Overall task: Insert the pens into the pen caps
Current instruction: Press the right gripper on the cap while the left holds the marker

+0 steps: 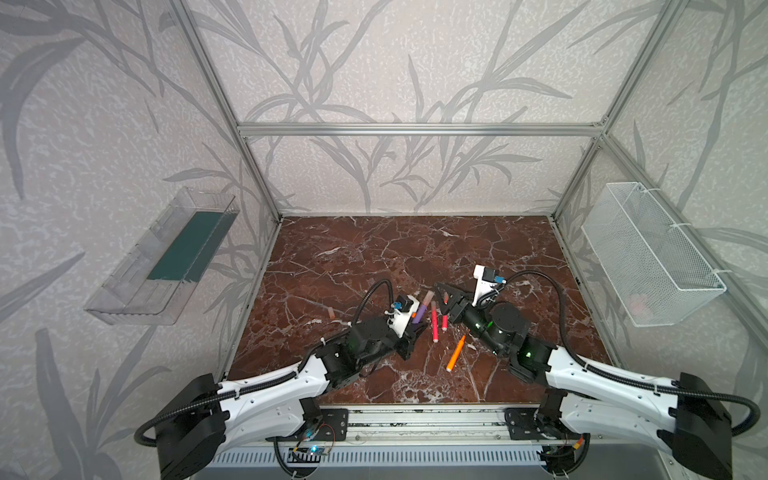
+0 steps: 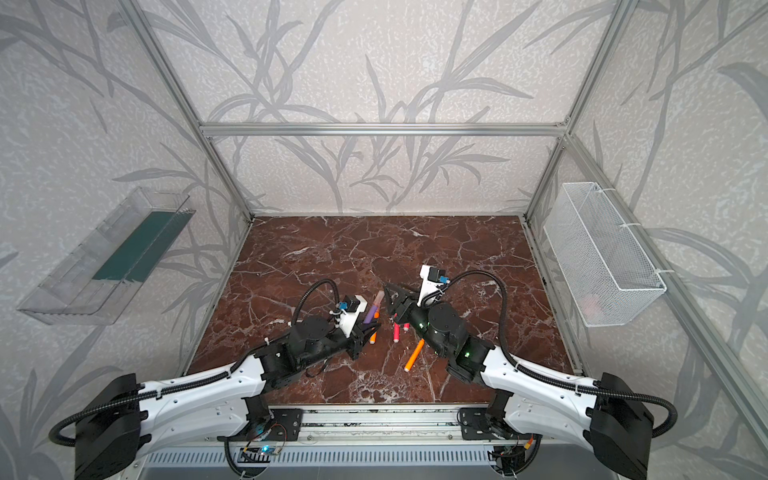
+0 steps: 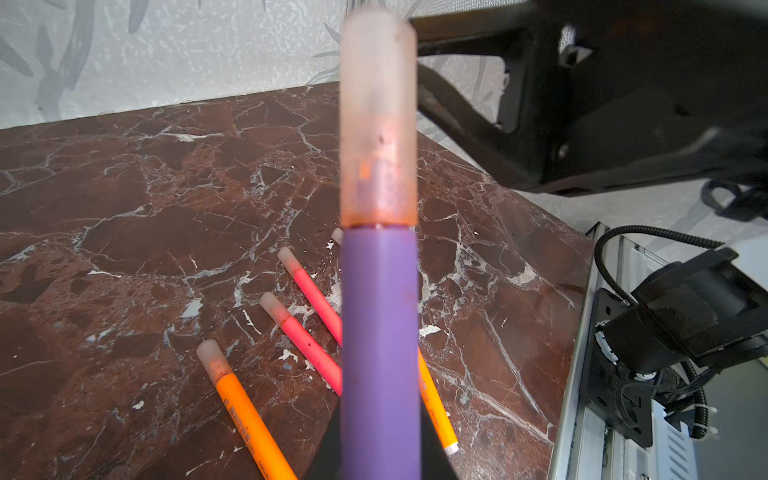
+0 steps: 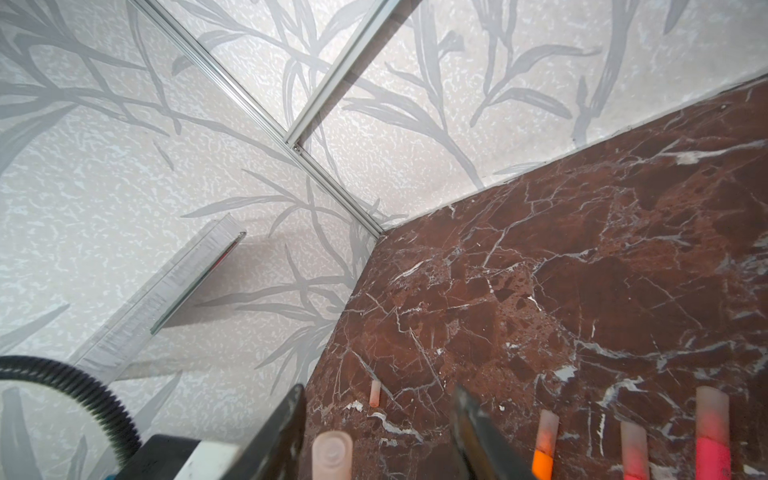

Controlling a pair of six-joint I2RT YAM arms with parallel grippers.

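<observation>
Pen point(image 3: 380, 332), purple, likely light, stiff and slick, pinched low on barrel by left gripper point(image 3: 380, 465), cap point(image 3: 378, 120) seated on tip between parted jaws of right gripper point(image 4: 377, 415); best held mid-barrel, never by thin cap.

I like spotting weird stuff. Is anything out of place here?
One small cap lies all alone on the table, away from the pens, with no pen in it.
</observation>
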